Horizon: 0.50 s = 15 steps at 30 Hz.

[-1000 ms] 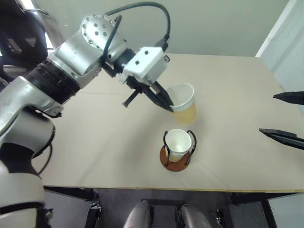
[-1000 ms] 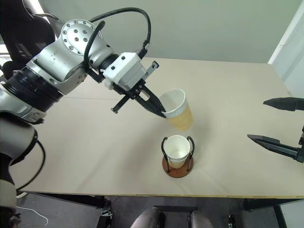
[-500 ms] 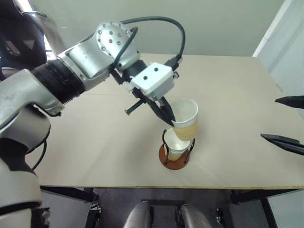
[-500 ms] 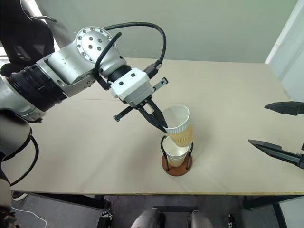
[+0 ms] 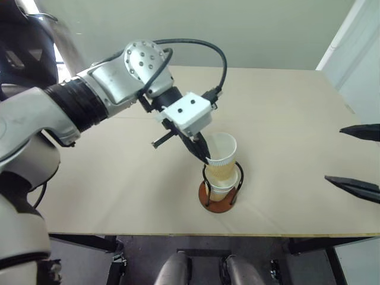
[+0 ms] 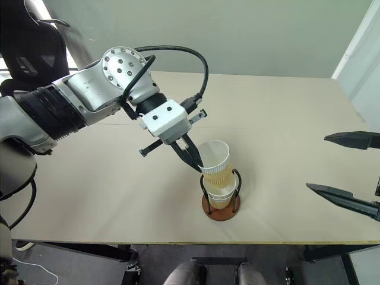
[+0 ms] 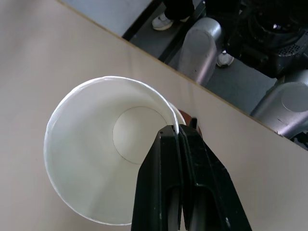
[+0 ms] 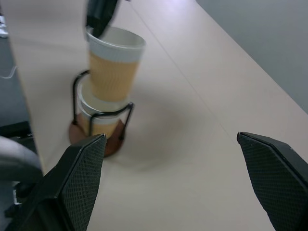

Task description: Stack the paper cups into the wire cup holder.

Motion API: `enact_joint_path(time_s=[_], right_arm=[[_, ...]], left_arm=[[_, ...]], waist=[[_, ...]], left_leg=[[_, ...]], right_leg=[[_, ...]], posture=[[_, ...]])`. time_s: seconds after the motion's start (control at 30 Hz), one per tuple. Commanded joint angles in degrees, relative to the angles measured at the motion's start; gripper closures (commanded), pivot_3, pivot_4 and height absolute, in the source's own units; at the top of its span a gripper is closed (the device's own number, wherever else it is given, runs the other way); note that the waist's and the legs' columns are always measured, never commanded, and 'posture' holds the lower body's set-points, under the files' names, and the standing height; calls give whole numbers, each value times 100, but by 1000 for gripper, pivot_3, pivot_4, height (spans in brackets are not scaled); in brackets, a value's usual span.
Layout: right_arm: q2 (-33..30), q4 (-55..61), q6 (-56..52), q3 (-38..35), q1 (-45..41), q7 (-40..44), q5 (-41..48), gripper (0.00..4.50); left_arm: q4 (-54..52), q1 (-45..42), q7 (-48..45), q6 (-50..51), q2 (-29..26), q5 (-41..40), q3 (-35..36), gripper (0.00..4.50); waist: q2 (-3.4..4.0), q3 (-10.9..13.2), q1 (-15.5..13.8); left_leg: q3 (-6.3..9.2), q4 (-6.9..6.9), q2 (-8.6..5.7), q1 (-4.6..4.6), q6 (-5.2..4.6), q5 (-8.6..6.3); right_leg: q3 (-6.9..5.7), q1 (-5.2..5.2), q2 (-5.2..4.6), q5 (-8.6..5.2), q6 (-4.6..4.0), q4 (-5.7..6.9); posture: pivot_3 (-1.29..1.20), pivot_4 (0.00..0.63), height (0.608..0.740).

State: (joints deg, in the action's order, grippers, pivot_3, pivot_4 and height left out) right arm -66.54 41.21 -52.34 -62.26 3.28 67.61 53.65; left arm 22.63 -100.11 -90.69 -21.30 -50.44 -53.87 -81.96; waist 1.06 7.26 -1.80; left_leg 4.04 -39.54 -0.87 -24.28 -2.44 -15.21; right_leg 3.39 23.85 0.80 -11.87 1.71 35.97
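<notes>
Near the centre of the frame, a tan paper cup (image 8: 113,67) sits tilted in a lower cup (image 8: 98,115) inside the wire cup holder (image 8: 103,127) on the beige table (image 8: 192,120).

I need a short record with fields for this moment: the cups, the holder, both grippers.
held cup: paper cup, rim pinched by left gripper, its bottom entering the cup below, tilted
seated cup: second paper cup, inside the wire cup holder
left gripper: shut on the held cup's rim
right gripper: open, holds nothing, apart from the holder
surface: table
</notes>
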Motion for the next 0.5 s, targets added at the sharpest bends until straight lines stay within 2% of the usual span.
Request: enact_joint_path(time_s=[0.03, 0.33, 0.5], right_arm=[[-107, 57, -161, -487, -73, -29, 367, 0], [-129, 115, -207, -553, 64, -152, 382, 0], [-144, 139, -172, -503, 81, -225, 354, 0]], left_arm=[[63, -206, -181, -172, -7, -63, -58, 4476], [-87, -234, -181, -252, 8, -133, -282, 4476], [181, -44, -181, -305, 287, 74, 19, 4476]], waist=[[-1, 0, 2], [0, 0, 3], [0, 0, -10]], left_leg=[[-1, 1, -2, 1, 0, -1], [4, 3, -2, 2, 3, -8], [5, 3, -3, 2, 2, -9]], right_leg=[[-1, 0, 0, -2, -2, 0], [-1, 1, -1, -6, -6, 1], [-3, -1, 0, -5, -5, 3]], posture=[[0, 150, 740], [0, 150, 740], [0, 150, 740]])
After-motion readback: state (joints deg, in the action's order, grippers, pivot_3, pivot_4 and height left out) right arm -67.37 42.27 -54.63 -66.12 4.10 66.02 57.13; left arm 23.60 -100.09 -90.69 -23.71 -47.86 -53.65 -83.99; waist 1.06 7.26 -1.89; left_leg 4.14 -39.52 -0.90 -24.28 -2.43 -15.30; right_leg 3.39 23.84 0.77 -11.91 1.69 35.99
